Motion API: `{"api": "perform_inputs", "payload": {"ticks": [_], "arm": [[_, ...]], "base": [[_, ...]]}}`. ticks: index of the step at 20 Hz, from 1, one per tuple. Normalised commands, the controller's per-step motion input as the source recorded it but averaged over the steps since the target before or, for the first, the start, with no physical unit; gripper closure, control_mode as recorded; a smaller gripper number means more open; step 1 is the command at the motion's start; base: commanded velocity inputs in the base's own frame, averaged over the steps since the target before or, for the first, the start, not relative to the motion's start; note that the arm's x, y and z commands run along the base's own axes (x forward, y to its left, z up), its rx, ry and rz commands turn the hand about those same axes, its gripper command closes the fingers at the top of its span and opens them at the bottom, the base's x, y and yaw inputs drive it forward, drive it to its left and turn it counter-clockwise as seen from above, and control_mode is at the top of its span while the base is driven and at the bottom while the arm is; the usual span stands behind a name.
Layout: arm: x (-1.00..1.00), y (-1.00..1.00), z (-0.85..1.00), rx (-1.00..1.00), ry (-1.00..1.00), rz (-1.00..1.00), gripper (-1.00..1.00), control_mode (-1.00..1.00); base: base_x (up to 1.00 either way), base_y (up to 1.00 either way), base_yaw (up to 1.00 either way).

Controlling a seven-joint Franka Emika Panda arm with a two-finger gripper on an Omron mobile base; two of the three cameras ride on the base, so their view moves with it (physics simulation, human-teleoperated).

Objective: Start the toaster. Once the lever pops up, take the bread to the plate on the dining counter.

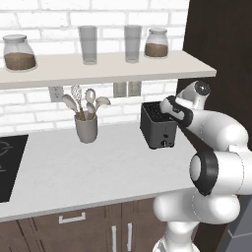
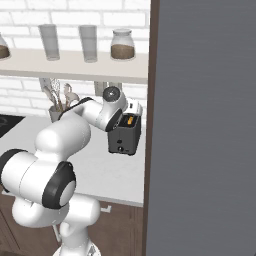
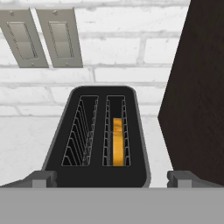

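Observation:
The dark grey toaster (image 1: pixel 158 127) stands on the white worktop by the brick wall, its round knob (image 1: pixel 164 143) low on the narrow face. The lever is too small to make out. The bread (image 3: pixel 117 142) sits deep in the right slot of the toaster (image 3: pixel 100 135), and the left slot is empty. It shows as an orange sliver, the bread (image 2: pixel 129 121), in the right base view. My gripper (image 3: pixel 111 178) hovers just above the toaster's near end, open, fingertips (image 3: pixel 41 178) wide apart and holding nothing. The plate and the dining counter are out of view.
A tall dark cabinet (image 2: pixel 200 125) rises close to the toaster's right side. A grey utensil holder (image 1: pixel 86 127) stands to the left, and a black cooktop (image 1: pixel 7 165) further left. The shelf (image 1: pixel 98 66) above carries jars and glasses. Wall switch plates (image 3: pixel 41 37) are behind the toaster.

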Motion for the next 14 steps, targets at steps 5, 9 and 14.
{"api": "perform_inputs", "payload": {"ticks": [5, 9, 14], "arm": [[0.00, 0.00, 0.00, 0.00, 0.00, 0.00, -1.00, -1.00], [0.00, 0.00, 0.00, 0.00, 0.00, 0.00, -1.00, -1.00], [0.00, 0.00, 0.00, 0.00, 0.00, 0.00, -1.00, -1.00]], "base": [[0.00, 0.00, 0.00], [0.00, 0.00, 0.00], [0.00, 0.00, 0.00]]}}
